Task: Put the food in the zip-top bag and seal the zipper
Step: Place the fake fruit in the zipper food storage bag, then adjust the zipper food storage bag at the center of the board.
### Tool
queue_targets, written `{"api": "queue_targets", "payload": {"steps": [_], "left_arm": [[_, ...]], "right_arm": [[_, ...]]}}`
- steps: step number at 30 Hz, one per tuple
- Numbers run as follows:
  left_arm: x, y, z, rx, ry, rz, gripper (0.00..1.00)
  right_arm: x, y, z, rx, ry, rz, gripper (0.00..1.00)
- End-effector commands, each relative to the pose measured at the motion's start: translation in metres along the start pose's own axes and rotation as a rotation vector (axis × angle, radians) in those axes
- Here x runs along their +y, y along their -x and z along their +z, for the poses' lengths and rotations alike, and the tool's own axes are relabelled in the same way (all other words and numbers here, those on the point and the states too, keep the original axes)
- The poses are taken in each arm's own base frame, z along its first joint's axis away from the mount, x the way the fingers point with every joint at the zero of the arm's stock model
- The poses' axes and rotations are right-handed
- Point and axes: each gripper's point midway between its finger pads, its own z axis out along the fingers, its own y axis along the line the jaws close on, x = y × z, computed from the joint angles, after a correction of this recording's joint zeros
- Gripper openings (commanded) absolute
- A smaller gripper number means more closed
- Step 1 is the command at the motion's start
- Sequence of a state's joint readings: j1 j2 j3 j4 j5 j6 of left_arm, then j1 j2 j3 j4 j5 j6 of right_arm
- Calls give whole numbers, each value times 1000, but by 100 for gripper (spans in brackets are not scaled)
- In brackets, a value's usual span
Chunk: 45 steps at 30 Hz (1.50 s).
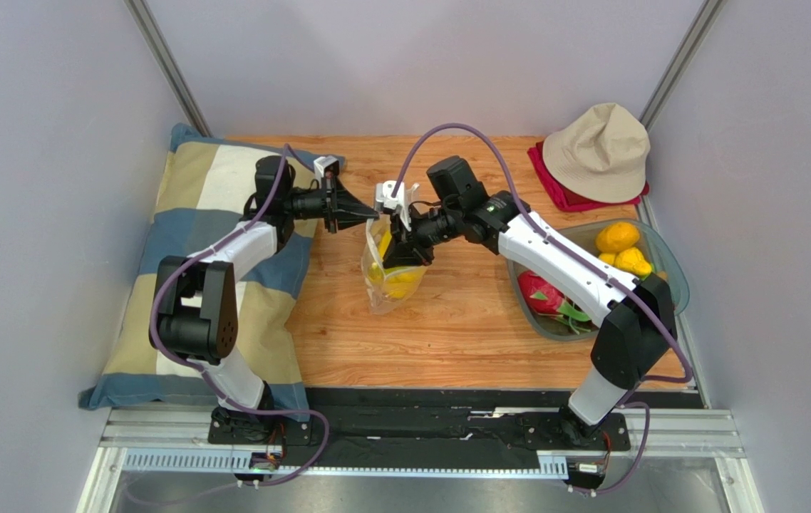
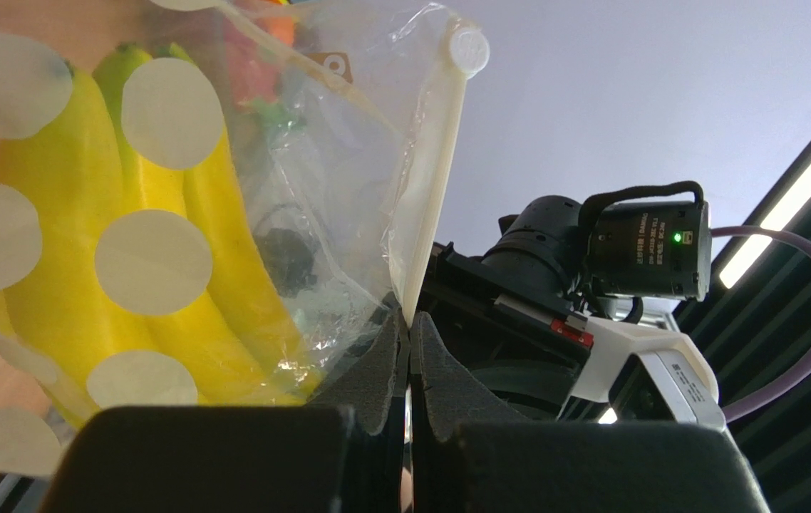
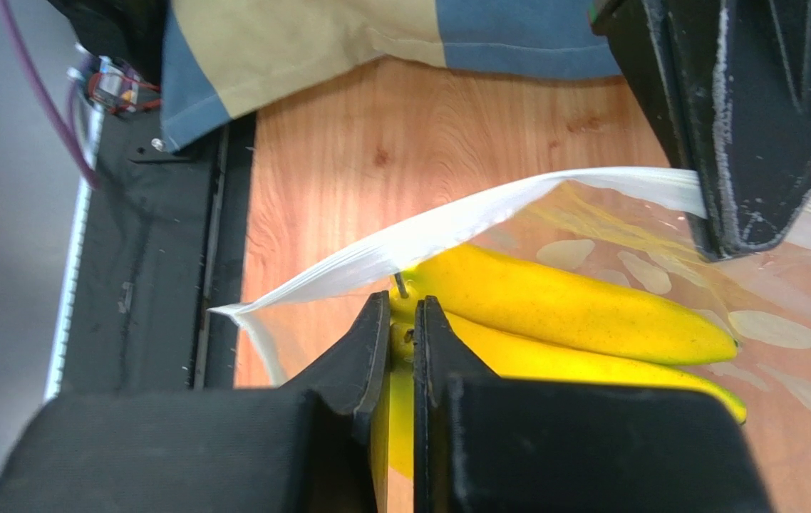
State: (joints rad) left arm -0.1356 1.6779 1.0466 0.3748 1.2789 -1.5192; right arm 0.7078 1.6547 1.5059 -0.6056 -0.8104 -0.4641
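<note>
As left gripper (image 2: pixel 410 326) pinches it and right gripper (image 3: pixel 401 312) reaches in, bag (image 1: pixel 391 284) hangs between.

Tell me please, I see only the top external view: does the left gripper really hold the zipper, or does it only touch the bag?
Observer: It holds it. In the left wrist view the left gripper is shut on the white zipper, partway along one side of the mouth.
Operator: What is inside the bag?
Observer: Yellow bananas. Both wrist views show them plainly, the left one through the dotted film of the zip-top bag.
Operator: And the right gripper?
Observer: The right gripper is shut just below the zipper, in front of the bananas. It does not pinch the film.
</note>
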Motion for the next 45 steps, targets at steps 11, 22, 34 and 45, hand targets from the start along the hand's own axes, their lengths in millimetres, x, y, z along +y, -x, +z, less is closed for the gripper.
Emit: {"api": "queue_targets", "payload": {"steps": [11,22,34,45], "left_arm": [[7,-1,5,92,47,164,0],[8,-8,1,87,126,215,1],[4,-21,7,104,177,312,4],[-26,-46,-12,99,325,480,1]], "right_arm": [[-51,-6,3,58,-175,-114,57],[-7,47,-86,-152,-391,302,72],[-22,-41,-55,80,-302,806,54],[-3,32,-87,-221,-6,926,0]]}}
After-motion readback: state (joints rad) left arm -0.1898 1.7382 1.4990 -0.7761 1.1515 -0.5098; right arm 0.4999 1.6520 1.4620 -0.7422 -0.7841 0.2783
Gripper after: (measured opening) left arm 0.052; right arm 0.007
